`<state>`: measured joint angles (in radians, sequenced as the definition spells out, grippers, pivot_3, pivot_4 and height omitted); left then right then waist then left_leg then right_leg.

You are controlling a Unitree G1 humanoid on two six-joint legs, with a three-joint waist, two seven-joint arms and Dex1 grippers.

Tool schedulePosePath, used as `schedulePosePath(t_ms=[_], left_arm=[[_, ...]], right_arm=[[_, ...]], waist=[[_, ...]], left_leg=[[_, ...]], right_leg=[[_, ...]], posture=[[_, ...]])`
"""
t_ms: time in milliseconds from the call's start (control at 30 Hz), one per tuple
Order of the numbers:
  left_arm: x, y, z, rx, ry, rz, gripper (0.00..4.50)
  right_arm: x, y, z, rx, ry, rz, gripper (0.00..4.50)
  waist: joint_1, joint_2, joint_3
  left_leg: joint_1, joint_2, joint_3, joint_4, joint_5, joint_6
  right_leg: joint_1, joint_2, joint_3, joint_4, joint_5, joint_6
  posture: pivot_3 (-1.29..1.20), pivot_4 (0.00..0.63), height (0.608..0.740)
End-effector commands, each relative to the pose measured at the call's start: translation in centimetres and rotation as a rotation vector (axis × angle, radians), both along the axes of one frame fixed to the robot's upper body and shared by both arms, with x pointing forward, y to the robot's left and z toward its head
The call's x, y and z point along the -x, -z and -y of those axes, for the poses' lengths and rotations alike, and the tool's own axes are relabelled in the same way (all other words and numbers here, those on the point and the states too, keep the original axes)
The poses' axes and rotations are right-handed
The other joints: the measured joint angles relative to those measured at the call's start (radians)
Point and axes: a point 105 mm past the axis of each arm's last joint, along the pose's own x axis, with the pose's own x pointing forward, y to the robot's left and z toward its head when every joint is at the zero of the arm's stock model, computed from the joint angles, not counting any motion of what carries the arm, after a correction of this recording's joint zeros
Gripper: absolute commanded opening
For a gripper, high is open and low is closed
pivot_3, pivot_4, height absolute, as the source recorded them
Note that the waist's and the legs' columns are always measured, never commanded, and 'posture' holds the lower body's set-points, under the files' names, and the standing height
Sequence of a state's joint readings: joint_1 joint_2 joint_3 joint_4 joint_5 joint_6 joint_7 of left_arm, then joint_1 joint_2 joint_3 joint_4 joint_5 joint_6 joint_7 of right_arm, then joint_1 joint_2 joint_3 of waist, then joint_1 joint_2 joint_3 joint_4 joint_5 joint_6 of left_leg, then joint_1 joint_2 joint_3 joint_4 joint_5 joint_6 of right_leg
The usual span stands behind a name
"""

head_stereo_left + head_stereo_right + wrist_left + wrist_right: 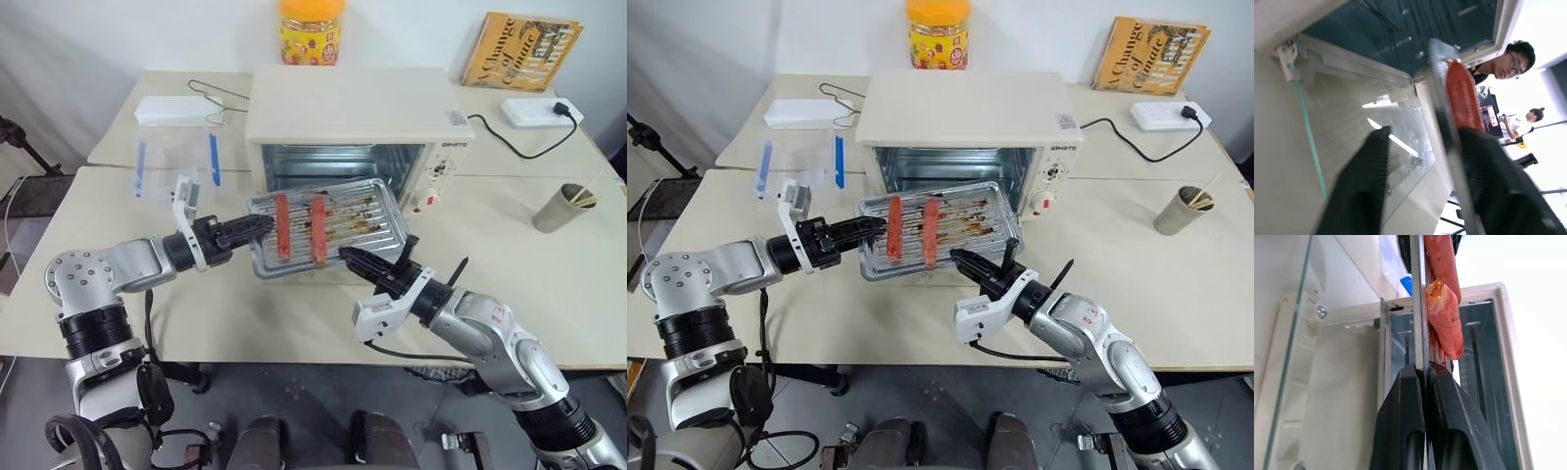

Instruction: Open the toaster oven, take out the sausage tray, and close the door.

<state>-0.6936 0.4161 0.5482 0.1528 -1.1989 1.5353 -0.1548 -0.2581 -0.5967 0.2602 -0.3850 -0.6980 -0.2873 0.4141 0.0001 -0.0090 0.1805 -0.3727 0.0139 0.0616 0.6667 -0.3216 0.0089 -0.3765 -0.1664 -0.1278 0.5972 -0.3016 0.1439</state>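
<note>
Right gripper (355, 258) seen nearest, fingers pinched tight on near rim of sausage tray (328, 227). Left gripper (257, 226) straddles tray's left rim, fingers apart, rim between them, contact unclear. Tray held outside toaster oven (353, 127), above lowered door (1327, 357). Risk judged: one-sided pinch could tilt tray, rolling sausages (282, 238) off.

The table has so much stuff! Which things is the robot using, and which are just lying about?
Using: cream-white boxy toaster oven; shiny metal sausage tray; its glass door.
Lying about: clear plastic box with blue clips; yellow jar; yellow book; grey cup.
</note>
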Motion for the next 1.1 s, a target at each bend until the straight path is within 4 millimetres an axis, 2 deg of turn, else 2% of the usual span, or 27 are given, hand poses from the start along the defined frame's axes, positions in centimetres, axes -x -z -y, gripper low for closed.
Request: schedulePosePath(t_ms=[33, 367, 467, 533, 667, 767, 900, 967, 1000, 1100], left_arm=[[0.4, -0.8, 0.6, 0.068, 0.06, -0.01, 1.24], [0.5, -0.3, 1.9, 0.111, 0.129, -0.078, 1.24], [0.2, -0.3, 1.6, 0.117, 0.108, -0.09, 0.71], [0.2, -0.4, 1.4, 0.153, 0.111, -0.099, 0.11], [0.1, -0.8, 1.1, 0.236, 0.101, -0.109, 0.02], [0.6, -1.2, 1.0, 0.303, 0.121, -0.11, 0.02], [1.7, -0.3, 0.5, 0.332, 0.065, -0.137, 0.0], [1.5, 0.0, -0.5, 0.349, -0.017, -0.154, 0.0], [1.4, 0.1, -1.1, 0.368, -0.039, -0.153, 0.0], [1.8, -0.1, -2.9, 0.389, -0.079, -0.133, 0.0]], right_arm=[[0.4, -1.9, -0.1, -0.03, -0.035, 0.062, 0.0], [0.3, -2.1, -0.5, -0.026, -0.069, 0.056, 0.0], [0.3, -2.1, -0.5, -0.027, -0.071, 0.052, 0.0], [0.3, -2.0, -0.5, -0.027, -0.073, 0.046, 0.0], [0.4, -1.9, -0.3, -0.034, -0.086, 0.015, 0.0], [1.0, -2.8, -0.5, -0.123, -0.131, -0.023, 0.0], [1.6, -3.5, -0.5, -0.179, -0.192, -0.083, 1.2], [2.5, -3.0, -0.5, -0.222, -0.271, -0.226, 1.78], [2.7, -3.0, -0.2, -0.257, -0.287, -0.277, 2.2], [2.8, -2.6, 1.2, -0.234, -0.289, -0.343, 3.17]], waist=[[0.0, 0.0, 0.0], [-0.001, 0.0, 0.0], [-0.001, 0.0, 0.0], [-0.002, 0.0, 0.0], [-0.002, 0.0, 0.0], [-0.002, 0.0, 0.0], [-0.005, 0.0, 0.0], [-0.004, 0.0, 0.0], [-0.004, 0.0, 0.0], [0.001, 0.0, 0.0]], left_leg=[[0.0, 0.0, 0.0, 0.0, 0.0, 0.0], [0.0, 0.0, 0.0, 0.0, 0.0, 0.0], [0.001, 0.0, 0.0, 0.0, 0.0, 0.0], [0.001, 0.0, 0.0, 0.0, 0.0, 0.0], [0.001, 0.0, 0.001, 0.0, 0.0, 0.0], [0.001, 0.0, 0.0, 0.0, 0.0, 0.0], [0.002, 0.0, 0.0, 0.0, 0.0, -0.001], [0.003, 0.001, 0.0, -0.001, -0.001, -0.001], [0.003, 0.001, 0.0, -0.001, -0.001, -0.001], [0.003, 0.0, 0.0, 0.001, -0.001, -0.001]], right_leg=[[0.0, 0.0, 0.0, 0.0, 0.0, 0.0], [0.0, 0.0, 0.0, 0.0, 0.0, 0.0], [0.0, 0.0, 0.0, 0.0, 0.0, 0.0], [0.0, 0.0, 0.001, 0.0, 0.0, 0.0], [0.0, 0.0, 0.001, 0.001, 0.0, 0.0], [0.0, 0.0, 0.001, 0.001, 0.0, 0.0], [0.0, 0.0, 0.002, 0.001, 0.0, 0.0], [0.0, 0.0, 0.003, 0.002, 0.0, 0.0], [0.0, 0.0, 0.002, 0.002, 0.0, 0.0], [0.001, 0.0, 0.003, 0.002, 0.0, 0.0]], posture=[[0.0, 0.15, 0.74], [0.0, 0.15, 0.74], [0.0, 0.15, 0.74], [0.0, 0.15, 0.74], [0.0, 0.15, 0.74], [0.0, 0.15, 0.74], [0.0, 0.15, 0.74], [0.0, 0.15, 0.74], [0.0, 0.15, 0.74], [0.0, 0.15, 0.74]])
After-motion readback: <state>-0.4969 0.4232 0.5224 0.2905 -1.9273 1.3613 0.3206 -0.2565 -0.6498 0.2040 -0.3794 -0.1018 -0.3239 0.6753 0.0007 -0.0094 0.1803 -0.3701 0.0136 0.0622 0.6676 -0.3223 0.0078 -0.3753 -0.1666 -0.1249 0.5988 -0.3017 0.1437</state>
